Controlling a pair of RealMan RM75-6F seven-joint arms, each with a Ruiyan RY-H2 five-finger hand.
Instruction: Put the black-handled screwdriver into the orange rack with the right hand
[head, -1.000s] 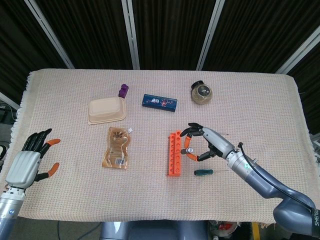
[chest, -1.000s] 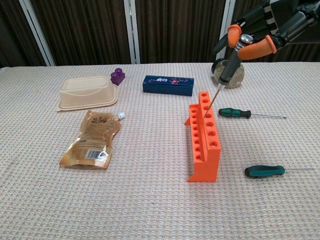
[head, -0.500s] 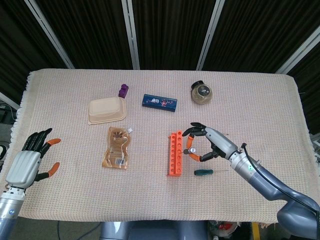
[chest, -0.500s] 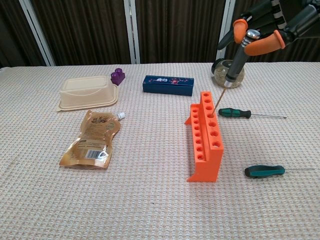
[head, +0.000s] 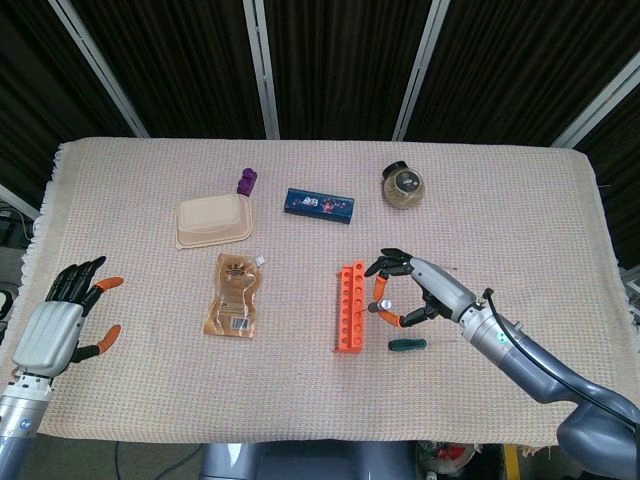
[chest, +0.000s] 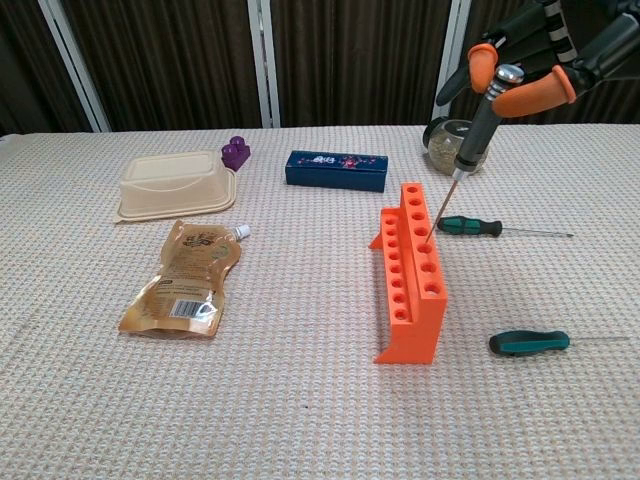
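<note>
beige woven tablecloth (head: 520, 200) on a table, dark curtains (head: 330, 60) with pale metal rails (head: 262, 70) behind

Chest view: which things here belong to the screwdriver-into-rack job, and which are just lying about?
Part of the job:
black-handled screwdriver, tip at a rack hole
orange rack
right robot hand, holding the screwdriver

Lying about:
two green-handled screwdrivers
beige lidded box
brown pouch
blue box
purple block
round jar
</note>
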